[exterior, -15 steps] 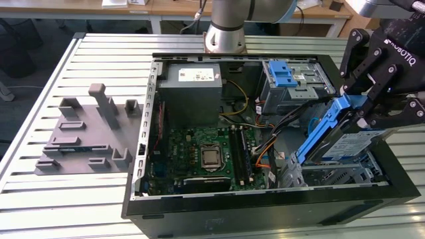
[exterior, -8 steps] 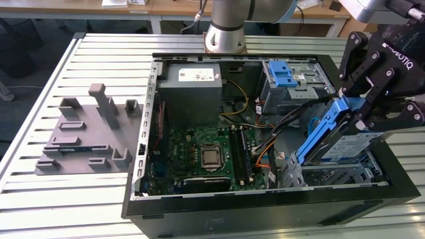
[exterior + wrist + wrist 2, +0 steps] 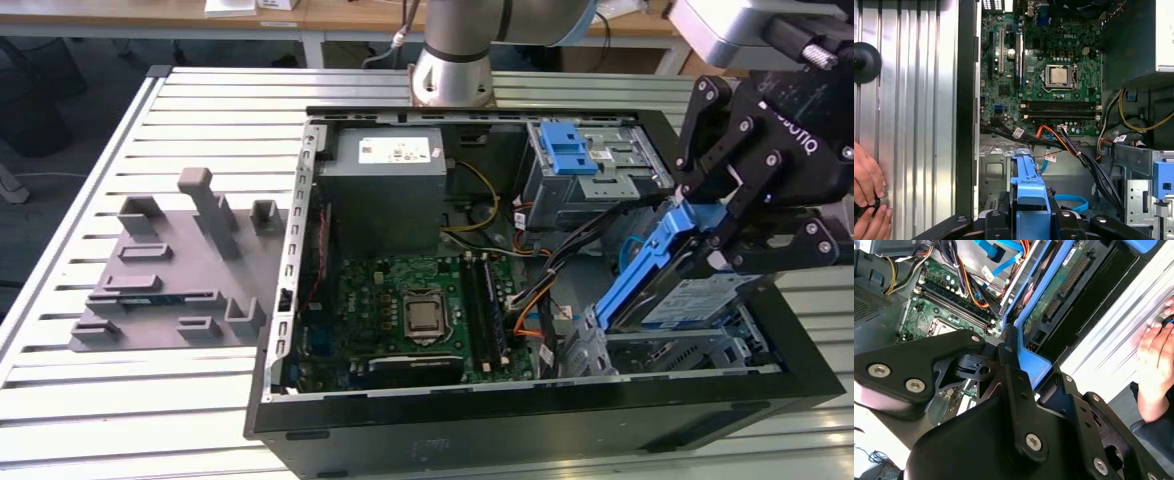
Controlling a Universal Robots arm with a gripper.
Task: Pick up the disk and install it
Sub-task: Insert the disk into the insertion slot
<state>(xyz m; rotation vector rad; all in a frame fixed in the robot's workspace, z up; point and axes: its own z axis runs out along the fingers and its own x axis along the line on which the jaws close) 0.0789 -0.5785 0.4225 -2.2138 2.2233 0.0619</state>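
- Gripping the disk point(image 3: 691, 296) by its blue bracket point(image 3: 638, 278), the gripper point(image 3: 718, 238) hangs at the exterior view's right, its black fingers clenched on the bracket's upper end.
- The disk stands tilted, its lower end down at the metal drive bay point(image 3: 667, 350) in the lower right corner of the open computer case point(image 3: 534, 425). Its white-and-blue label shows just below the gripper. Whether it sits fully in the bay cannot be told.
- In the first wrist view the bracket point(image 3: 1029, 192) rises between the two fingers point(image 3: 996, 222), with orange, blue and black cables point(image 3: 1074, 150) just beyond it.
- The green motherboard point(image 3: 387, 300) with its bare processor point(image 3: 424, 318) lies in the middle of the case. The grey power supply point(image 3: 390, 185) is at the upper centre of the exterior view.
- A second blue caddy point(image 3: 567, 150) sits in the upper bay, well apart from the held disk.
- A grey fixture plate point(image 3: 154, 285) lies on the slatted table point(image 3: 120, 400) at the exterior view's left.
- A person's hand point(image 3: 866, 192) rests on the table beside the case in both wrist views.
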